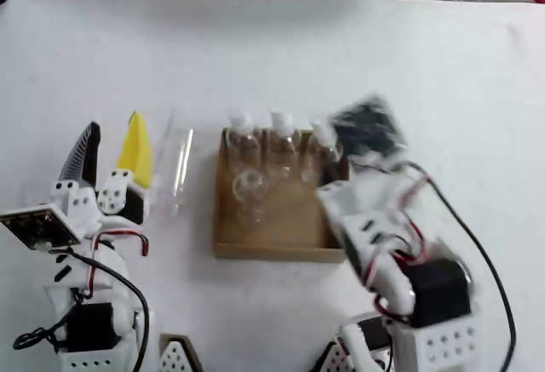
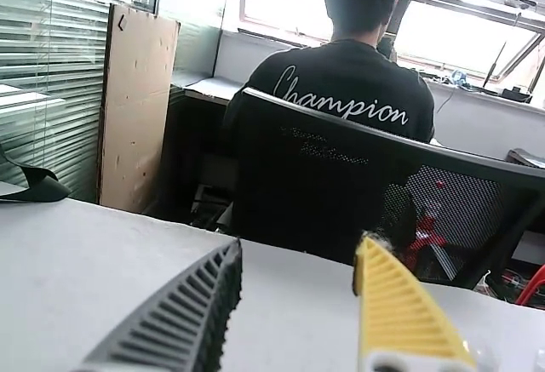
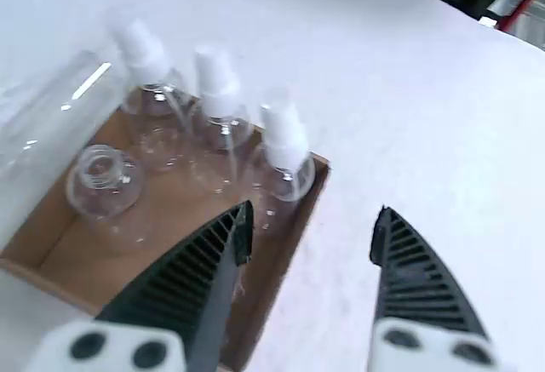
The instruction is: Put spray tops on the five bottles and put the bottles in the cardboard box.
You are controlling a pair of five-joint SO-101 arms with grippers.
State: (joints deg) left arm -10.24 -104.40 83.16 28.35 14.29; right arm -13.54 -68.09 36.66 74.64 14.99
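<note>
Bottles (image 3: 220, 146) clear, white spray tops (image 3: 215, 78)

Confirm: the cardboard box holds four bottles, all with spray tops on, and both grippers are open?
No. Only three bottles in the cardboard box carry spray tops; the fourth bottle has a bare open neck, as the right wrist view shows. The left gripper and right gripper are open.

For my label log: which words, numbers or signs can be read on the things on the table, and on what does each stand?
No text can be read.
The bottles: clear, no label seen.
The cardboard box: plain brown, no print seen.
</note>
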